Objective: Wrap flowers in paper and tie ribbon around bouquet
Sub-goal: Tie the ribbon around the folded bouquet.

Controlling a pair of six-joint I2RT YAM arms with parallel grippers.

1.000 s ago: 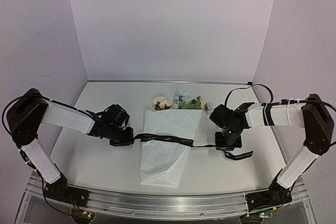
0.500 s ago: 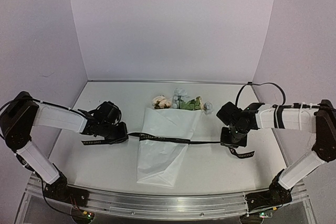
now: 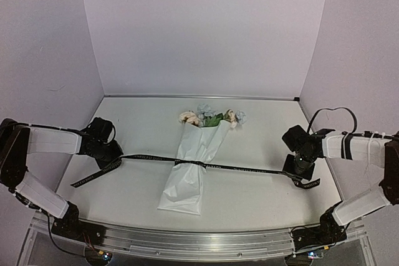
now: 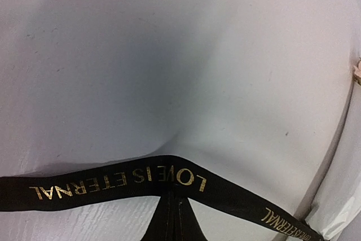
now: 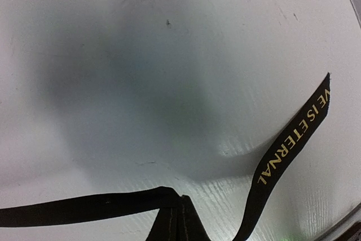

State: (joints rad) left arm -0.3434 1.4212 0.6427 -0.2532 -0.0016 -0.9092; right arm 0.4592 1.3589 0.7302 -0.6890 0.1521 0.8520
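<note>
Soft, even light fills the top view; the walls (image 3: pixel 199 29) carry a lilac cast and the table (image 3: pixel 262 197) shows only faint shadows. The front rail (image 3: pixel 199 241) bows from lens distortion. In both wrist views a broad, blurred shadow darkens the table, while the ribbon (image 4: pixel 113 180) lettering reads sharp.

ribbon (image 3: pixel 249 170): black, gold lettering | paper (image 3: pixel 184 182): white | flowers (image 3: pixel 206 115): peach, blue-grey
</note>
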